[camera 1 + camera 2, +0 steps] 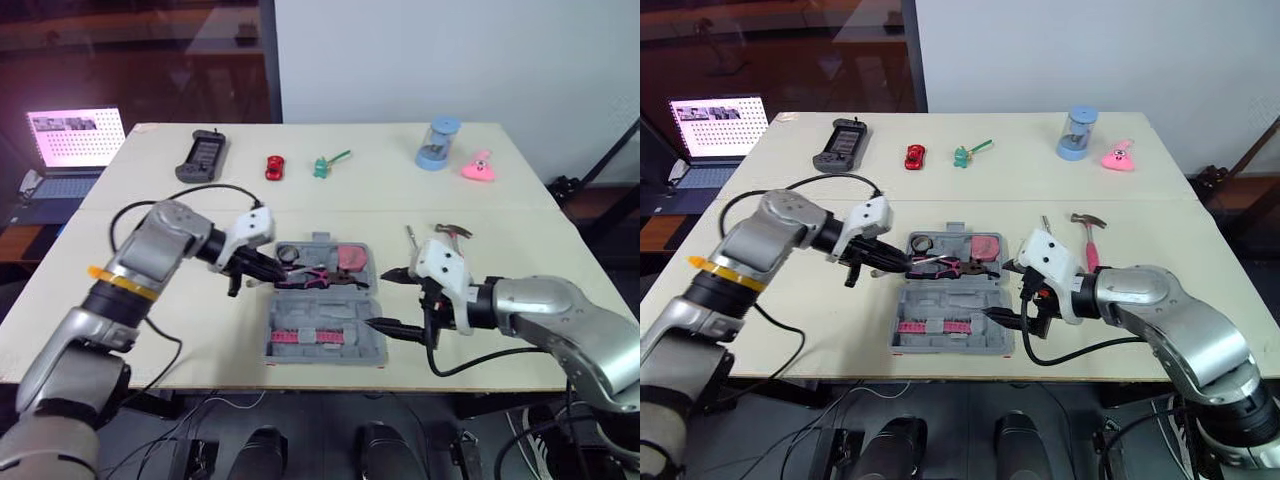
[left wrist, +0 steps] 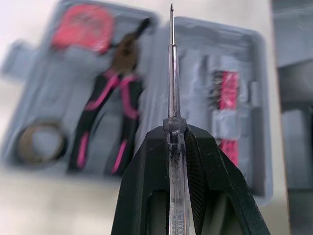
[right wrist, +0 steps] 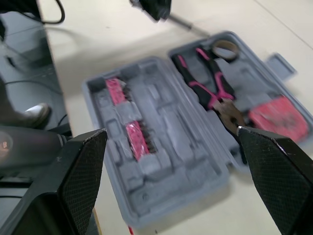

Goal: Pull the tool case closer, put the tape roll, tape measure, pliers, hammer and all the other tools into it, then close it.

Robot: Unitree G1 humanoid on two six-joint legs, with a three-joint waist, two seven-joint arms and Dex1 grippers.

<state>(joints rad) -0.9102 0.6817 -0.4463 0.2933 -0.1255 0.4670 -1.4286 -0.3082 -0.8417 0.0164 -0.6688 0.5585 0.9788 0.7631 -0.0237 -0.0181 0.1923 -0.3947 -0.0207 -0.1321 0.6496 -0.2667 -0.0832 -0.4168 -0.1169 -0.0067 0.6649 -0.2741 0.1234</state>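
Pinching a slim clear-handled screwdriver (image 2: 172, 73), left hand (image 2: 176, 128) faces the moulded grey case (image 1: 373, 352); right hand (image 3: 171, 131) agape.

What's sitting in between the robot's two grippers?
The open grey tool case, with the pliers inside, lies between the left gripper, shut on a screwdriver, and the open right gripper. The left eye view shows it.

Handle of screwdriver (image 2: 172, 73) partly out of sight, tool case (image 2: 230, 44) a blur

In the left wrist view the shaft disappears between the left pincer's (image 2: 175, 131) fingers, the handle cut off by the frame's edge; the case and the pliers (image 2: 105, 93) beyond are blurred. From the head, the hammer's (image 1: 452, 232) handle is partly hidden behind the right pincer's (image 1: 377, 298) wrist; a small red object (image 1: 275, 167) and a small green object (image 1: 325, 165) on the far desk (image 1: 380, 150) are too small to identify.
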